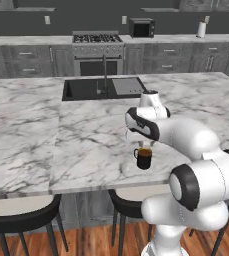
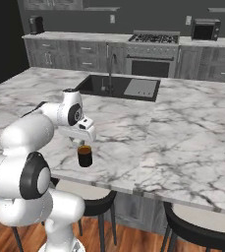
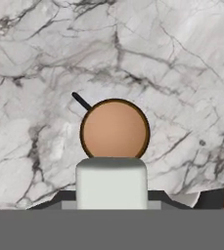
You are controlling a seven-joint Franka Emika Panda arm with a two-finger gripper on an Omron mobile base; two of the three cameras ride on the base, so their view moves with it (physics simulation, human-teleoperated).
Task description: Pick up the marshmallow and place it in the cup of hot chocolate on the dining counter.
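Hanging directly above the cup of hot chocolate (image 2: pixel 85 155): gripper (image 2: pixel 82 143) (fingertips barely visible). Cup standing upright near the dining counter (image 2: pixel 182 142) front edge, black sink (image 2: pixel 118 86) well beyond.

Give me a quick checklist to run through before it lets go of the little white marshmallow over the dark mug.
1. Small white squarish marshmallow held in the gripper: ok.
2. Gripper above the dark brown mug of orange-brown hot chocolate: ok.
3. Marshmallow centred over the opening: cannot tell; the hand view shows it at the rim's near edge.
4. Mug upright on the white marble dining counter: ok.
5. Drop height low: ok.
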